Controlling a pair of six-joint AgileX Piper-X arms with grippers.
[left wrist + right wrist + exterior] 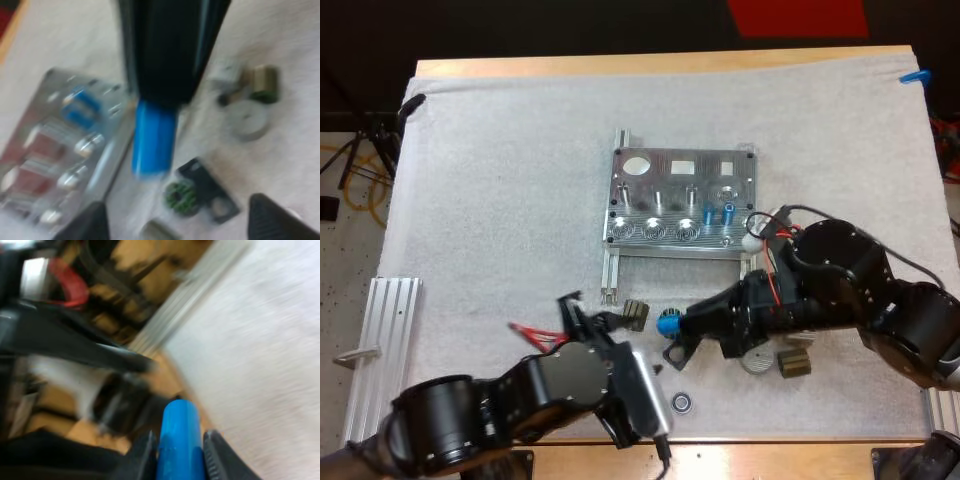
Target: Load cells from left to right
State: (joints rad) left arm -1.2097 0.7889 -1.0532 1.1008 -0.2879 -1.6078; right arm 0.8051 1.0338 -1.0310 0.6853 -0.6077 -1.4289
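High view shows the right end effector (671, 331) clamped on a blue cell (668, 321) just in front of the metal fixture (680, 190), probably held ready for an empty slot, while the left end effector (592, 318) hovers nearby, spread apart and holding nothing.

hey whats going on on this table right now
The right gripper is shut on a bright blue cylinder, holding it on the near side of the metal fixture. Two more blue cylinders already stand at the fixture's right end. The left gripper is open close by, high above small dark parts on the white mat.
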